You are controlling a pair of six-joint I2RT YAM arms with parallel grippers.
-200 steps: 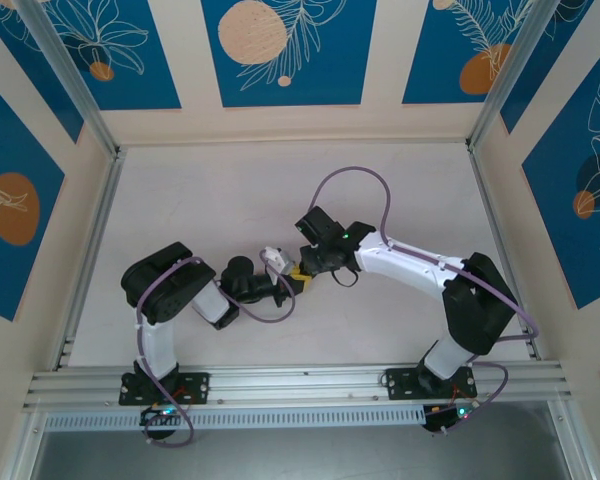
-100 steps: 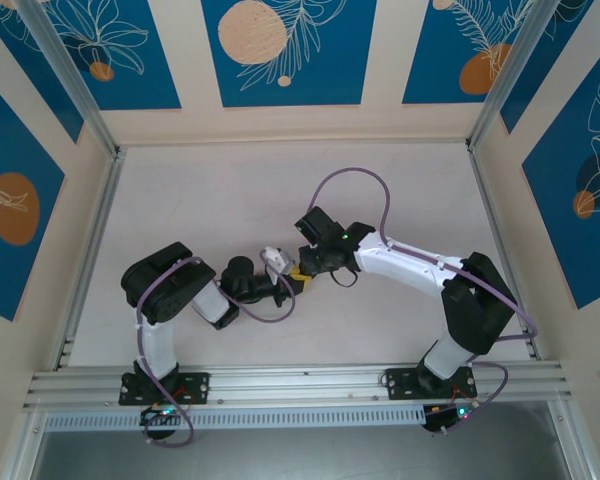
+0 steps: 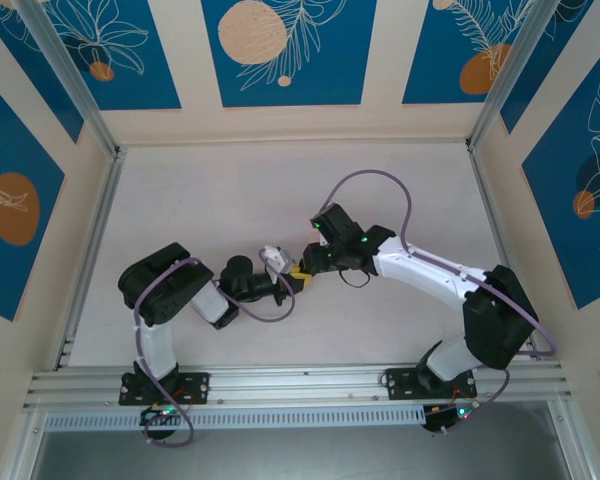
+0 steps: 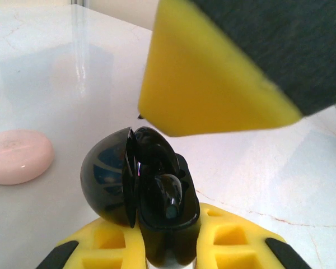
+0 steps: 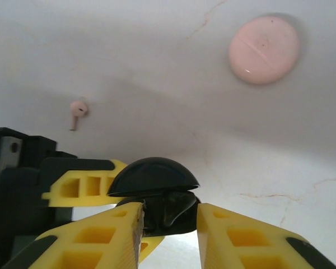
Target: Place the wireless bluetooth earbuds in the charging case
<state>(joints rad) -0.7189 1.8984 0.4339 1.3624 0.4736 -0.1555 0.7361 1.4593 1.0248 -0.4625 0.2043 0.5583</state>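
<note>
L end effector (image 4: 168, 249) clamps open black case (image 4: 157, 224) mid-bench (image 3: 230, 190); a black bud (image 4: 169, 197) looks seated. R end effector (image 5: 169, 221) narrowly parted, straddling it, grip unclear. Left, I'd judge: shut lid (image 4: 103, 176), then pink earbud (image 5: 76, 110) into closed pink case (image 5: 264, 49), well apart.

No writing, brand, number or sign can be read anywhere. The black charging case (image 4: 109, 179), the pink case (image 5: 264, 49) and the pink earbud (image 5: 77, 110) carry no legible marks. The blue wall panels (image 3: 325, 60) bear only leaf and circle patterns.
</note>
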